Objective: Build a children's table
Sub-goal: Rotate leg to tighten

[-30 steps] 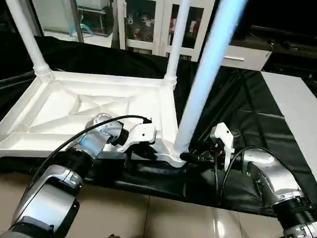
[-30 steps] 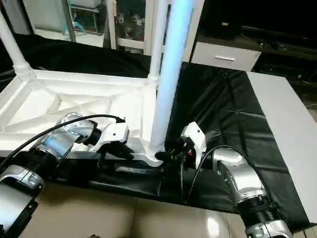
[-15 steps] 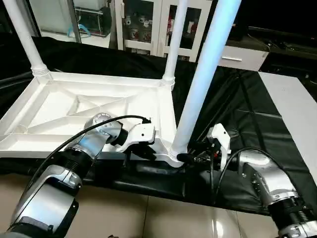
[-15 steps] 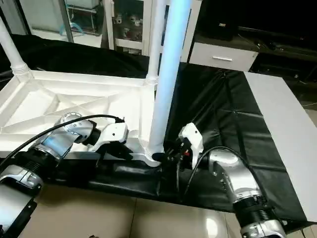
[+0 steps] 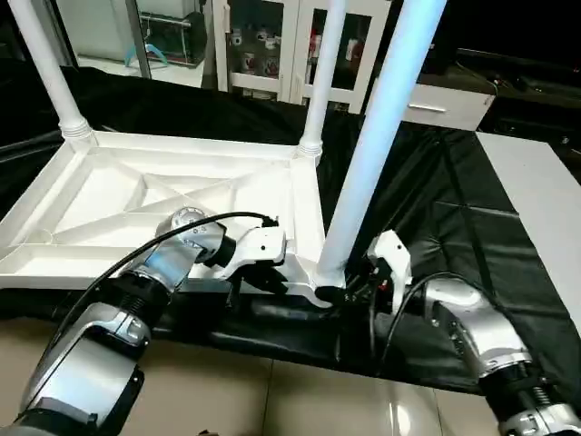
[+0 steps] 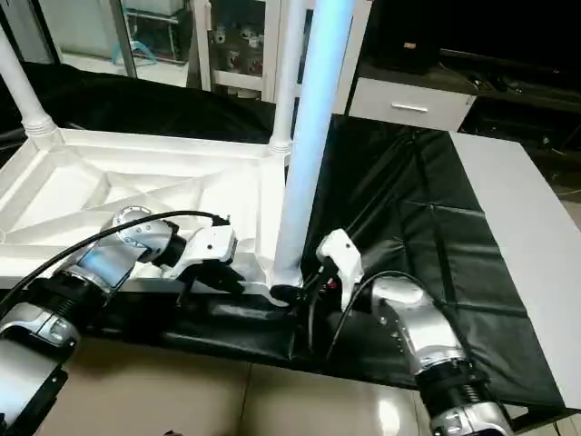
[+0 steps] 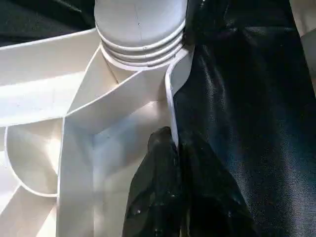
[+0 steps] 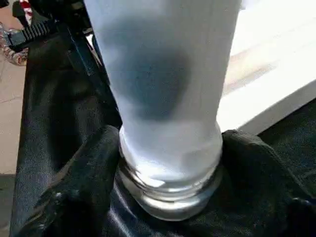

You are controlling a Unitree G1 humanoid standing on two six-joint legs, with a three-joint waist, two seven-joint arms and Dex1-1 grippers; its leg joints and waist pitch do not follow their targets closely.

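Observation:
The white tabletop (image 5: 136, 204) lies upside down on the black cover, ribs up. Two legs stand in its far corner sockets (image 5: 64, 100) (image 5: 313, 118). A third leg (image 5: 363, 154) stands in the near right corner socket (image 5: 318, 289). My right gripper (image 5: 338, 292) is shut around that leg's ribbed base (image 8: 168, 182), a finger (image 8: 79, 187) on each side. My left gripper (image 5: 272, 283) is shut on the tabletop's near rim (image 7: 173, 108), just left of that socket, with its fingers (image 7: 163, 197) pinching the thin wall.
The black-covered work surface (image 5: 454, 209) stretches right of the tabletop. A white board (image 5: 545, 191) lies at its far right. Cabinets with glass doors (image 5: 272, 45) stand behind. Tan floor tiles (image 5: 272, 400) show below the near edge.
My right gripper and forearm have swung a little to the left around the leg's base. The leg stands slightly straighter in the socket. The left gripper has stayed on the rim.

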